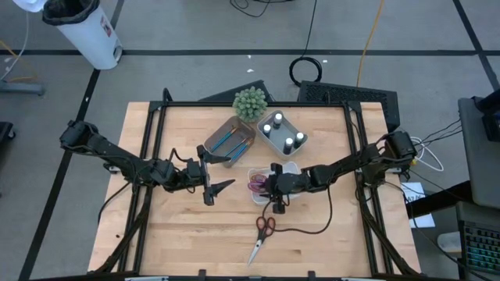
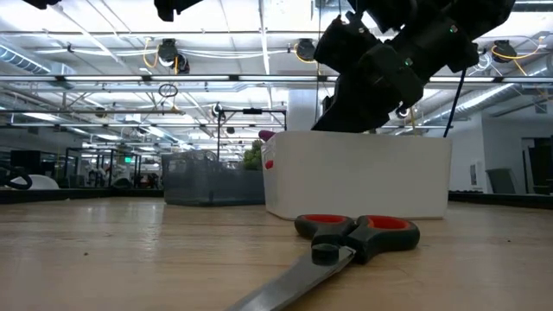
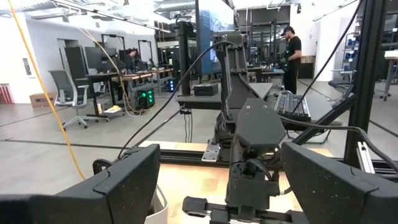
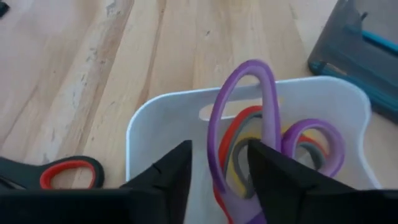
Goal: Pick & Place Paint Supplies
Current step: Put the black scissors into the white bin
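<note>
I see my right gripper (image 4: 217,165), fingers slightly parted astride smooth purple plastic-handled scissors (image 4: 261,106) inside the glossy white rectangular tray (image 4: 155,118). My left gripper (image 1: 211,178) hangs spread. Red-handled steel scissors (image 1: 263,232) lie on grained wood.

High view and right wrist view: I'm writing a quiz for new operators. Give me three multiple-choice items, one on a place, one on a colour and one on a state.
1. Where do the red-handled scissors lie?
A. In the white tray
B. On the bare table
C. In the brown tray

2. What colour is the scissor handle standing tallest in the white tray?
A. Green
B. Black
C. Purple

3. How do the left gripper's jaws stand?
A. Open, empty
B. Shut on a brush
C. Shut on a bottle

Key:
1 B: the red-handled scissors lie on wood in front of the white tray.
2 C: the purple-handled scissors rise highest.
3 A: the left gripper is spread with nothing between its jaws.
</note>
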Tool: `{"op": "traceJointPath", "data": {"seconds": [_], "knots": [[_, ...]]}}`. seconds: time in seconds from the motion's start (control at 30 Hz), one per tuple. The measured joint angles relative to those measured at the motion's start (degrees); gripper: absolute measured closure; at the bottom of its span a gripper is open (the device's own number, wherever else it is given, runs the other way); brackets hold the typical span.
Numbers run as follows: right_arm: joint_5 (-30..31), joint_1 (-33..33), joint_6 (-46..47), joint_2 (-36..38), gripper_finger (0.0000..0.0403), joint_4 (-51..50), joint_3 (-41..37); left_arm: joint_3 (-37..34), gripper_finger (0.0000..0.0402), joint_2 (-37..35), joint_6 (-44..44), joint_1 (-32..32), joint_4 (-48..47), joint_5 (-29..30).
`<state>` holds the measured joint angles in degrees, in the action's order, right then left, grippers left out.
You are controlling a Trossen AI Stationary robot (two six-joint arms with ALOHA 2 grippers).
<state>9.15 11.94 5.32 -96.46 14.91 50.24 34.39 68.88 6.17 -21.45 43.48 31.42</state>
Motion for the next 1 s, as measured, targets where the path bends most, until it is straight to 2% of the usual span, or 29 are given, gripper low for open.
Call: {"op": "traceJointPath", "data": {"seconds": [0.17,0.37,0.53,0.67,0.9,1.0], "knots": [[0.0,0.0,-1.9,2.2,0.0223,0.2,0.0,0.0,0.0062,0.0,0.0,0.0,0.0,0.0],[-0.3,0.7,-0.8,5.8,0.0192,-0.1,0.0,0.0,0.0062,0.0,0.0,0.0,0.0,0.0],[-0.6,4.1,-0.8,6.9,0.0189,1.0,0.0,0.0,0.0062,0.0,0.0,0.0,-0.1,0.0],[-4.9,8.4,-2.9,6.7,0.0193,2.6,0.0,0.0,0.0062,0.0,-0.4,0.0,-0.1,0.0],[-5.3,15.5,-7.5,0.9,0.0195,2.3,0.0,0.0,0.0062,0.0,-0.5,0.0,-0.1,0.0],[-7.9,16.6,-6.8,-1.9,0.0195,0.0,0.0,0.0,0.0062,0.0,-0.6,0.0,-0.1,0.0]]}}
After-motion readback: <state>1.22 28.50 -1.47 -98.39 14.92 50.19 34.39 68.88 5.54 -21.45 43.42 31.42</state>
